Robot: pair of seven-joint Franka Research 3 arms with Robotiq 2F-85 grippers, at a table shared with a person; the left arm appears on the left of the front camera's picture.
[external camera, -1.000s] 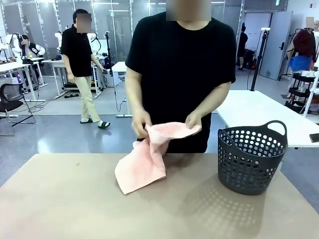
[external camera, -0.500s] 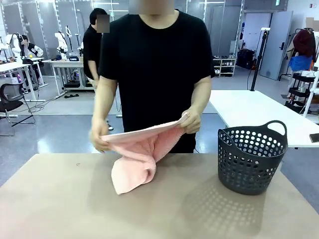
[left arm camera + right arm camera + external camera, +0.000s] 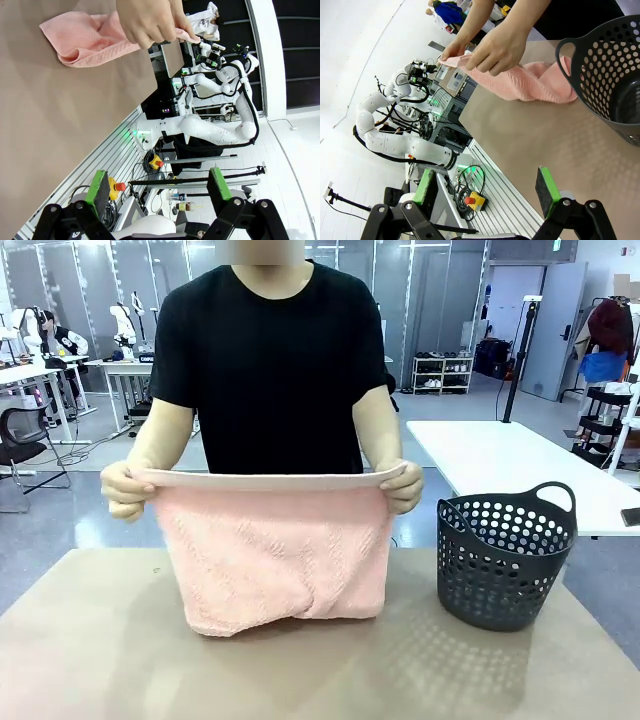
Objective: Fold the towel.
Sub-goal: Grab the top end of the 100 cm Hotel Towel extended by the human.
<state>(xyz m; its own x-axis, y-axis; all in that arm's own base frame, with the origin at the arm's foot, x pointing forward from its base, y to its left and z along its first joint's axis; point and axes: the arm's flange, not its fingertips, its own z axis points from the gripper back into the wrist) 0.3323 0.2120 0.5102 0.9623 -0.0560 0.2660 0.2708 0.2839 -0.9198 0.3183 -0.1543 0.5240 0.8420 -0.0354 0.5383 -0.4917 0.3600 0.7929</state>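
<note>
**While a person stretches the towel over the far edge, both grippers stand spread**

Starting from the left, I see on my left wrist camera that the left gripper [image 3: 158, 184] has its green-padded fingers spread wide apart, with nothing between them. It hangs well away from the towel [image 3: 280, 560].

Moving across the table [image 3: 90, 640] in the front view, a person in a black T-shirt stands at the far edge, about its middle. One hand [image 3: 125, 490], on the side of the table's left edge, pinches one top corner of the towel. The other hand [image 3: 405, 487], on the side of the right edge, pinches the opposite corner. The smooth plain band runs taut between them along the top.

Below that band the pale pink terry cloth hangs as a flat sheet facing me. Its lower part touches the tabletop near the far edge and bunches slightly there.

Just to the right of the towel, but apart from it, a dark grey perforated basket [image 3: 505, 560] with loop handles stands upright. It sits near the table's far right corner.

On my right wrist camera, the right gripper [image 3: 485, 189] likewise has its fingers spread wide and grips nothing. It is high over the table's near side, well short of both the basket and the cloth.
</note>
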